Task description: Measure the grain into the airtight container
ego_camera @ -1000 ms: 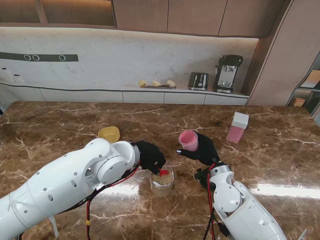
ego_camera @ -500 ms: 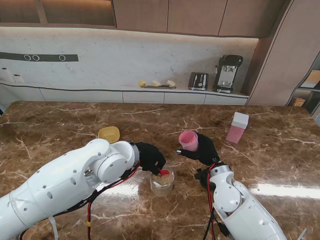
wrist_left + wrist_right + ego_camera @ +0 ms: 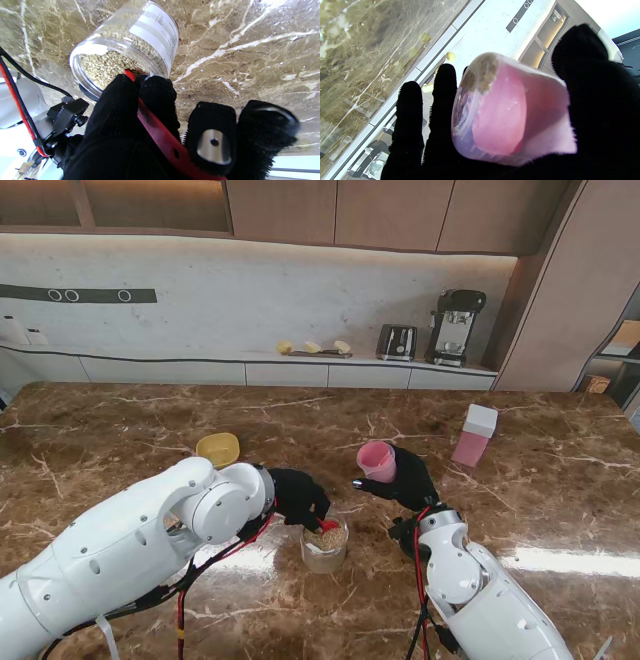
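Stand view, item one: the left hand [image 3: 300, 497], gloved black, is gripping a red measuring scoop [image 3: 160, 135] and dipping its bowl end into the clear grain jar [image 3: 325, 545], which is standing upright on the marble table [image 3: 130, 425] near the robot, between the two arms. Left wrist view is showing the scoop's handle running lengthwise along the palm, pinched between thumb and forefinger, its far end buried in the grain [image 3: 102, 67] just inside the jar's rim. Item two: the right hand [image 3: 412, 480] is wrapped around a pink container [image 3: 378, 461], holding it off the table, mouth upward, to the right of the jar and slightly farther from the robot. The right wrist view is showing the pink container [image 3: 510, 110] lying across the fingers, with its contents unreadable. Governing relation: the container is sitting rightward of the scoop, near but apart, so a loaded scoop would probably need to travel right, handle trailing. Also present: yellow bowl [image 3: 218, 447], pink lidded box [image 3: 474, 435].
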`<state>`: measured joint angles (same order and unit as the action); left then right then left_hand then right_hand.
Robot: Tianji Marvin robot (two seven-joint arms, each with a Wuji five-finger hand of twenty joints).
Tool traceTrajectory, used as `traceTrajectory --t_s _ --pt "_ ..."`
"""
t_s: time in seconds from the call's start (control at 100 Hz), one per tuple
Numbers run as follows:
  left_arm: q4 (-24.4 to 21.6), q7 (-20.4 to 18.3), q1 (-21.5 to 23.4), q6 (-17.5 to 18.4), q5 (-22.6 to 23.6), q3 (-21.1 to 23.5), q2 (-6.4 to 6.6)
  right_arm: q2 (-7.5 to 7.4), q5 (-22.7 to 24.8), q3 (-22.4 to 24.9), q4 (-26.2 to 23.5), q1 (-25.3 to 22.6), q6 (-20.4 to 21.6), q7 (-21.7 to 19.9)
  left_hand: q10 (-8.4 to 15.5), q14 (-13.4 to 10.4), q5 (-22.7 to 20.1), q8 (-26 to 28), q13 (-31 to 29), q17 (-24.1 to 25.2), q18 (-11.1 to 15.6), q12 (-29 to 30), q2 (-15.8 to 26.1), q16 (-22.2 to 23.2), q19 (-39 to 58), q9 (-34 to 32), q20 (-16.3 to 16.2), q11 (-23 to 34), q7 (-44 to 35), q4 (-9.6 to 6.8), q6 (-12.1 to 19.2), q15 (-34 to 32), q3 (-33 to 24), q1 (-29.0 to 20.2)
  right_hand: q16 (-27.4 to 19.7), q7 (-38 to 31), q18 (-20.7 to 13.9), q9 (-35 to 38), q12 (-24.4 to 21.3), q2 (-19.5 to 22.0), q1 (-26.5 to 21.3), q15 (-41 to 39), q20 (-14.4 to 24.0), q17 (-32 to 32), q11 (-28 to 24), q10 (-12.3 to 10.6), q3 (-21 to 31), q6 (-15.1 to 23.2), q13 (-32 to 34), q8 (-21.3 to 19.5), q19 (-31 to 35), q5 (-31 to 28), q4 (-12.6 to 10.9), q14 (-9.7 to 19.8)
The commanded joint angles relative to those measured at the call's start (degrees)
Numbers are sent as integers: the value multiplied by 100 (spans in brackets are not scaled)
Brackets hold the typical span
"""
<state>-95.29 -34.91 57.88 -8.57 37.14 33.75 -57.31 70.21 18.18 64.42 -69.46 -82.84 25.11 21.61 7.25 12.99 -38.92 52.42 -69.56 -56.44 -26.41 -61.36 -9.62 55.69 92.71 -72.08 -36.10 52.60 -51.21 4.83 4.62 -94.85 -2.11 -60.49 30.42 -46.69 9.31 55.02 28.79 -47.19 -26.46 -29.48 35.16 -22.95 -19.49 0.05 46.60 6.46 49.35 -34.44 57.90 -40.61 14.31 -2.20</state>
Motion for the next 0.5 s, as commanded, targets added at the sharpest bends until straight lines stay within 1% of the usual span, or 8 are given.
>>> traceTrajectory --t_s 0.0,0.24,0.49 --pt "42 -36 21 -19 54 -6 -1 21 -32 -5 27 -25 -27 -69 215 -176 -62 160 -298 -81 -42 -77 53 -26 519 -308 29 88 -33 -127 426 -667 -352 -113 21 -346 -2 28 40 1157 -367 -53 -10 30 -8 -83 1082 803 92 -56 -72 -496 136 40" --pt "52 -62 29 -120 -73 17 0 22 -32 -10 34 -22 -22 -70 215 -176 -61 202 -298 -79 -43 -81 59 -26 521 -299 24 88 -31 -124 447 -667 -343 -116 20 -346 -5 29 40 1155 -371 -52 -10 31 -10 -82 1084 805 87 -55 -73 -496 135 45" --pt "60 -122 23 -350 -492 62 -4 25 -34 -11 40 -19 -27 -60 198 -176 -53 255 -298 -23 -53 -91 74 -26 522 -274 14 93 -21 -125 431 -667 -337 -140 21 -345 -5 24 40 1161 -374 -54 -10 36 -9 -80 1083 814 89 -55 -75 -493 136 38"
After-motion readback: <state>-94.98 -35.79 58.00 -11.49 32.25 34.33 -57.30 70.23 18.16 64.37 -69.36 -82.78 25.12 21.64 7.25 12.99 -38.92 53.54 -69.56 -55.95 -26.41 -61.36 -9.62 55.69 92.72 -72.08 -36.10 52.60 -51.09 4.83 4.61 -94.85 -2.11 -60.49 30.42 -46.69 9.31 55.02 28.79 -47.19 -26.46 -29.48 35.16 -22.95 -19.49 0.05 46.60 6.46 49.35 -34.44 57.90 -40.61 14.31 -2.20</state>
